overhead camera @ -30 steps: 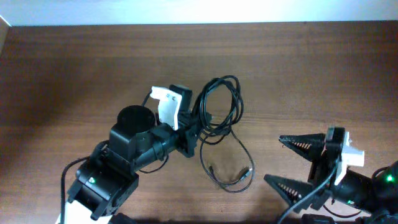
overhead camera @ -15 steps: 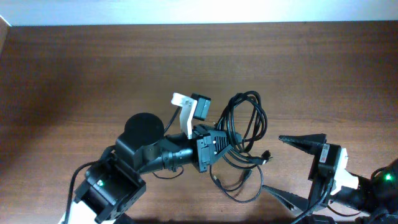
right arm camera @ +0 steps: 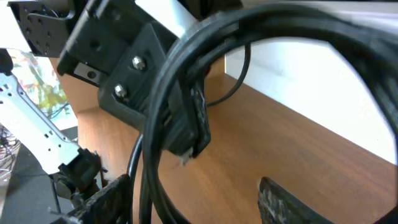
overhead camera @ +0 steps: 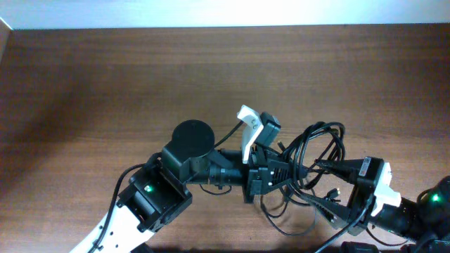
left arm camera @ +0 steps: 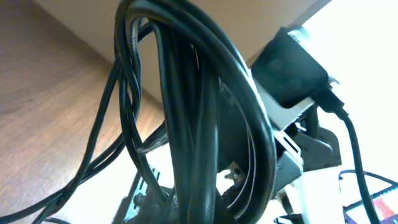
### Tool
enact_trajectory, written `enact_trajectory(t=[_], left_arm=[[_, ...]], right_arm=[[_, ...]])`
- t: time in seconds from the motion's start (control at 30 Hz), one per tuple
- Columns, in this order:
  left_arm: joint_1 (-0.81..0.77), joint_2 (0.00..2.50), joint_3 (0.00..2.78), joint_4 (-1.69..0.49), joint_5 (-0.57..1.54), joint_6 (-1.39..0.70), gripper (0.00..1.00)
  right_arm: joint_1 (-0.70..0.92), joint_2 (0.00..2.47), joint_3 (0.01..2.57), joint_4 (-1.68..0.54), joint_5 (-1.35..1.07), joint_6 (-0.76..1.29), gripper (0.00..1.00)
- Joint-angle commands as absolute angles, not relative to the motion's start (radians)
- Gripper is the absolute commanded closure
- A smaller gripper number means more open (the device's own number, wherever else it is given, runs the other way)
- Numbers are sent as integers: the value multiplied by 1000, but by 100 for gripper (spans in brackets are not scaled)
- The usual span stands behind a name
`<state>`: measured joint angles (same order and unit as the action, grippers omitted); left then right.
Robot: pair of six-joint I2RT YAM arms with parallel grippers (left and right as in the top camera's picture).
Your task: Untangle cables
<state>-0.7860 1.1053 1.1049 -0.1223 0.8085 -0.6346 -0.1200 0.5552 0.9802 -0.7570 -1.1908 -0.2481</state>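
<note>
The cables (overhead camera: pixel 320 151) are a bundle of thin black loops lifted off the wooden table (overhead camera: pixel 105 84). My left gripper (overhead camera: pixel 281 172) is shut on the bundle and holds it at the right of centre. In the left wrist view the cables (left arm camera: pixel 193 124) fill the frame close up. My right gripper (overhead camera: pixel 330 184) is open, its two dark fingers spread around the hanging loops. In the right wrist view the cables (right arm camera: pixel 155 143) pass between its fingers (right arm camera: pixel 205 202), next to the left finger. A plug end (overhead camera: pixel 336 191) dangles near the right gripper.
The left arm's black body (overhead camera: pixel 190 151) reaches across the middle of the table. The right arm's base (overhead camera: pixel 429 211) sits at the bottom right corner. The table's far edge meets a white wall at the top.
My left gripper has carried the cable bundle to the right, from the table's middle toward the right gripper. The right gripper's open fingers now straddle the hanging loops.
</note>
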Motion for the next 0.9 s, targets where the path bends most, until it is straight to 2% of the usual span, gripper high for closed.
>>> enact_trajectory(t=[0.0, 0.23, 0.5, 0.6, 0.77, 0.87], left_arm=[[-789, 1100, 1116, -79, 834, -608, 100], [-805, 1110, 1116, -46, 830, -608, 100], [-842, 1184, 1116, -8, 804, -599, 100], [-842, 1184, 1116, -8, 778, -597, 100], [-841, 1184, 1116, -26, 750, -536, 100], [-830, 1184, 1116, -211, 553, -466, 100]], right_arm=[[-125, 558, 984, -773, -1200, -254, 39], [-125, 558, 985, -776, -1231, -250, 50], [-125, 558, 985, -794, -1230, -247, 74], [-125, 558, 985, -794, -1230, -246, 94], [-125, 558, 985, -797, -1230, -247, 96], [-125, 558, 985, -789, -1230, -215, 96]])
